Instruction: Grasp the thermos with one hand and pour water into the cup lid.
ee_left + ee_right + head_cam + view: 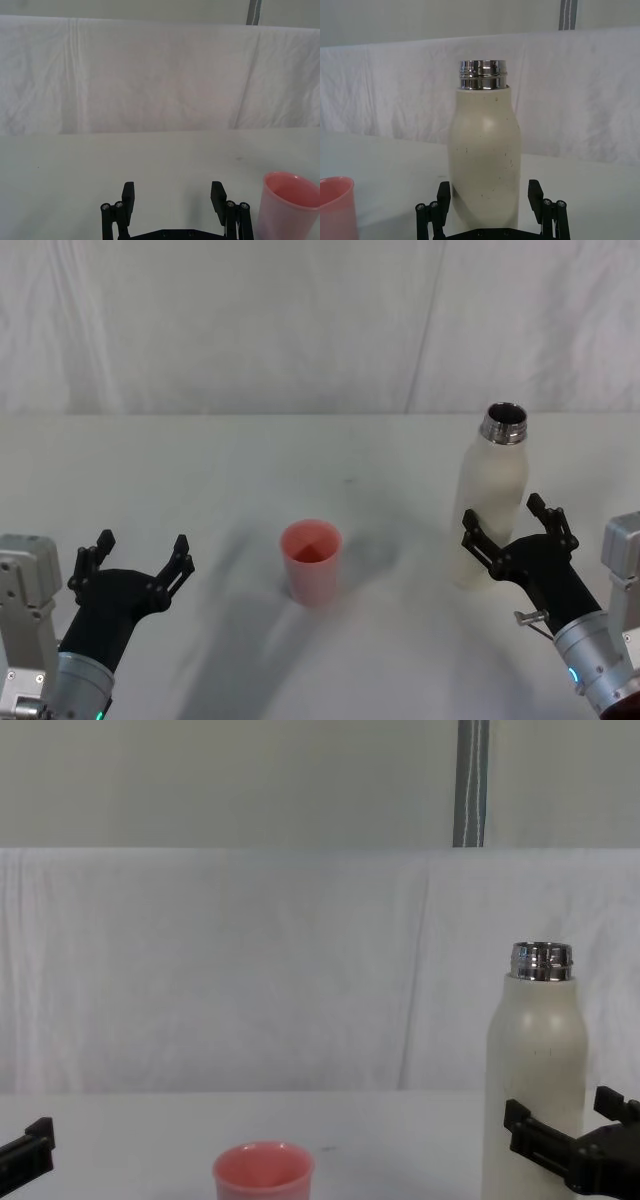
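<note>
Thermos (492, 505): stands upright on the right side of the counter (220, 470), its cap off and the shiny threaded steel neck open at the top; the cream-white body rises well above the cup lid.
Cup lid (311, 560): small pink cup, upright with its mouth up, near the middle of the counter, well apart from the thermos and to its left in the head view.
Right gripper (515, 524): low at the thermos's base, jaws spread wide with the bottle's lower body ahead of the two fingers; in the right wrist view a gap shows only on the right side, so the fingers are not closed on it.
Left gripper (141, 556): at the near left of the counter, to the left of the cup lid and apart from it, jaws wide and holding nothing.
Backdrop (250, 970): a white cloth hangs behind the counter.
</note>
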Available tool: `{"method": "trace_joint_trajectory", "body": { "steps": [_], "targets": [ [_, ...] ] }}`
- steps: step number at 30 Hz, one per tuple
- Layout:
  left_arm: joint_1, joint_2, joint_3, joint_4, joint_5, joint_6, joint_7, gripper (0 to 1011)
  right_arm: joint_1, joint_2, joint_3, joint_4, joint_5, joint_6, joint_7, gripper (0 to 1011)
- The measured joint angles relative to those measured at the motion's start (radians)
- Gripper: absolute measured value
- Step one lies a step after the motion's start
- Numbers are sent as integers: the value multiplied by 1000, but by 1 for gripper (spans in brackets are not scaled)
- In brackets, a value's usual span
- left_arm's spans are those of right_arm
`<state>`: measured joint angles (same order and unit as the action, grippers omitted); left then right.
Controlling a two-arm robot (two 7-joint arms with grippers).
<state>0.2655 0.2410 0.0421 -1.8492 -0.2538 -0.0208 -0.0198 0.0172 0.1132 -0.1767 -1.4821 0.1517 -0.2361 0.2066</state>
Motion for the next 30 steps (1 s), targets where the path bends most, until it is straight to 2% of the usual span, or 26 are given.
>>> {"method": "trace_joint_trajectory", "body": {
  "steps": [30],
  "targets": [
    [0,0,0,0,0,0,0,1001,-92,18,9,-96,-1,47,-12,1001]
  ]
}}
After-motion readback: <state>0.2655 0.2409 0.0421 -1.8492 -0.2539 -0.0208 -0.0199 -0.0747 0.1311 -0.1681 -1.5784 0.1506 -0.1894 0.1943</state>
